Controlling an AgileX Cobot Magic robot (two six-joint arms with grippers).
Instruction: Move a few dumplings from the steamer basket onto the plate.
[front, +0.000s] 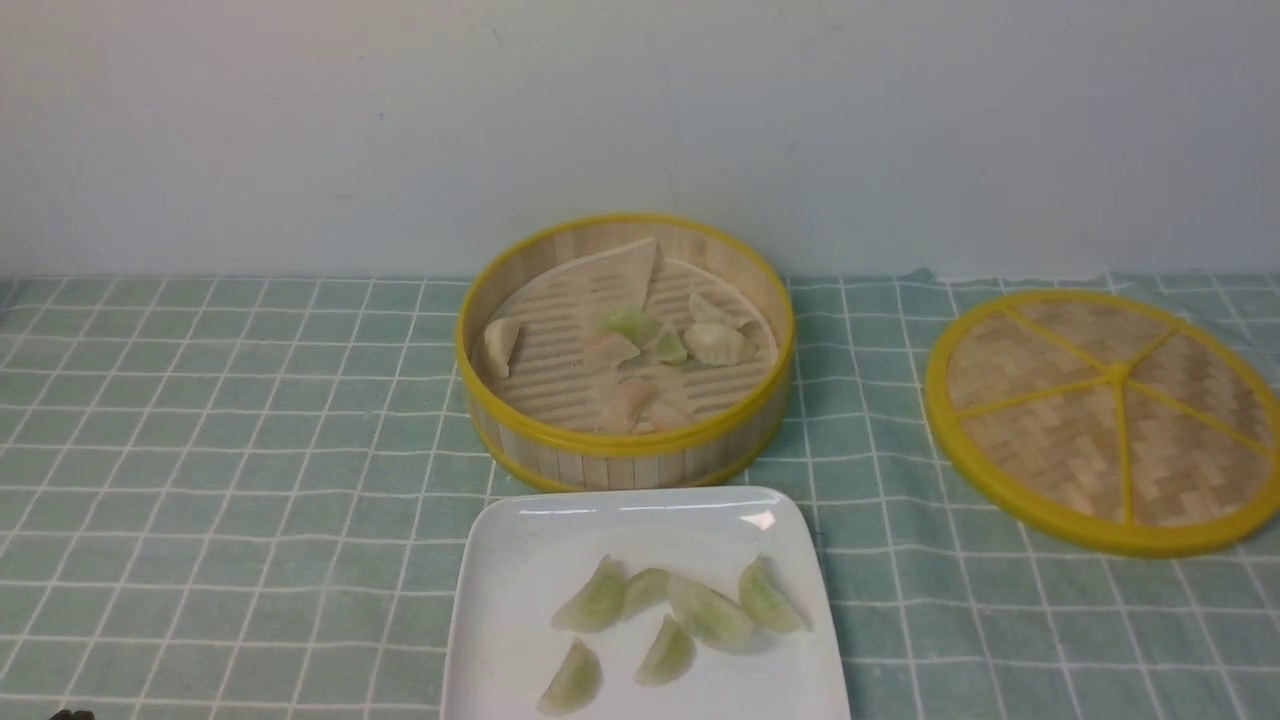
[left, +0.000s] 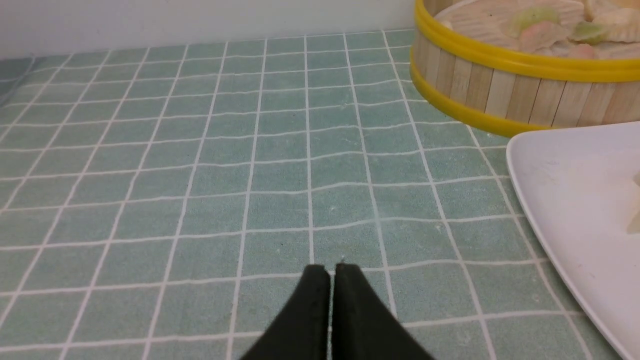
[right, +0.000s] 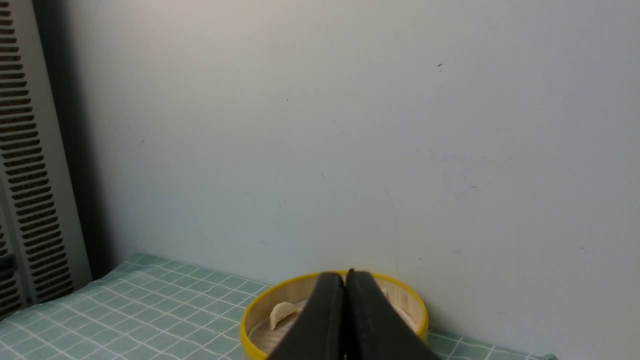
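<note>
- Left claw (left: 330, 270) pinched shut, holding nothing, low over the green cloth (left: 200, 175)
- Right claw (right: 345, 280) pinched shut too, empty, up high
- Steamer basket (left: 500, 95) ahead of the left claw and off to its right, dumplings (front: 640, 365) inside
- Plate (left: 560, 180) just right of the left claw, six dumplings on it
- Left claw looks nearer the basket
- Maybe enough moved already
- Lid (front: 1105, 415) lying flat, well apart
</note>
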